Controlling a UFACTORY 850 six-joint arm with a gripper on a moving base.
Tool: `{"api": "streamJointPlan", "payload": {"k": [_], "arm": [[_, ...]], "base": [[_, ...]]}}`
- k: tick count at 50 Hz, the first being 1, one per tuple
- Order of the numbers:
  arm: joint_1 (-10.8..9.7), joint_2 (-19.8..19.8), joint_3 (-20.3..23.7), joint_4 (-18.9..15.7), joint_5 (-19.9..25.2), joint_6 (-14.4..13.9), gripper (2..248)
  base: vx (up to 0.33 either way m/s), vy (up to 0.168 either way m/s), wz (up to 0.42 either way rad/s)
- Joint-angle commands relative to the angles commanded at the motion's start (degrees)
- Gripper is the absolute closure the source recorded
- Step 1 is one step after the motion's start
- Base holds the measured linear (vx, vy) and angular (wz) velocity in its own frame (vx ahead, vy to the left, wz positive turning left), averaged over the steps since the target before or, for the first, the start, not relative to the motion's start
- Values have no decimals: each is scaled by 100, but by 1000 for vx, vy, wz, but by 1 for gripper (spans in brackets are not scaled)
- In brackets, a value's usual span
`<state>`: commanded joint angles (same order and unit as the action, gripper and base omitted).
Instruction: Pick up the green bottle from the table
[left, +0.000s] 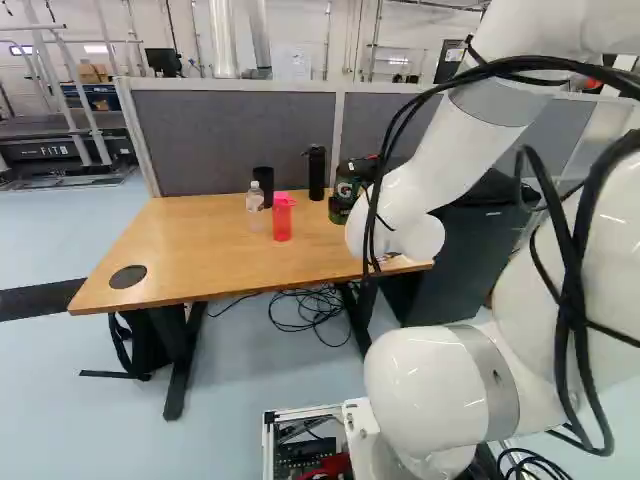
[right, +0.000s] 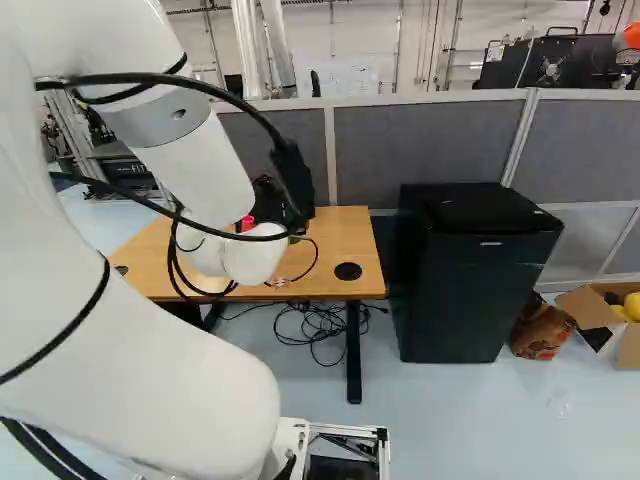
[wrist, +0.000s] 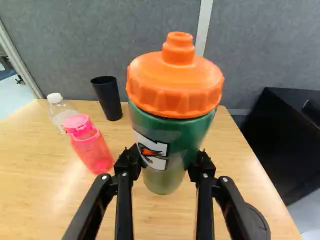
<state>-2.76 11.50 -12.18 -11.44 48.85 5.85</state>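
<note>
Green bottle caught between two black fingers!

And there it is, folks: the end effector (left: 362, 170) has the green bottle (wrist: 172, 130) gripped from both sides, its fingers parted by the width of the bottle's body, below the bright orange lid (wrist: 175, 85). The bottle is over the far part of the wooden counter (left: 180, 240), lid up; whether its base touches the wood, I can't tell from here.

Look at the neighbours! Well apart from the fingers, on one side, stands a translucent pink bottle (wrist: 92, 147) with its pink lid on, and just beside that a clear bottle (wrist: 60, 114) with a white cap. A black cup (wrist: 107, 97) is up behind them, near the grey partition (left: 235, 140), and the left base view gives us a tall black bottle (left: 317, 172) too, just beside the green one.

Over in the right base view, a black mini fridge (right: 480, 270) stands on the floor past the counter's end, with an open cardboard box (right: 630, 345) farther right. Dark cables (right: 312, 325) lie in loops on the floor, and the white arm (left: 430, 180) reaches out over the counter!
</note>
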Motion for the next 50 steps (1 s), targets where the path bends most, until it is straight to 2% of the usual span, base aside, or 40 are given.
{"api": "streamJointPlan", "payload": {"k": [25,50], "arm": [[183,299,477,761,76,-389,136],[269,438,699,1115,112,-570,136]], "base": [[0,0,0],[0,0,0]]}}
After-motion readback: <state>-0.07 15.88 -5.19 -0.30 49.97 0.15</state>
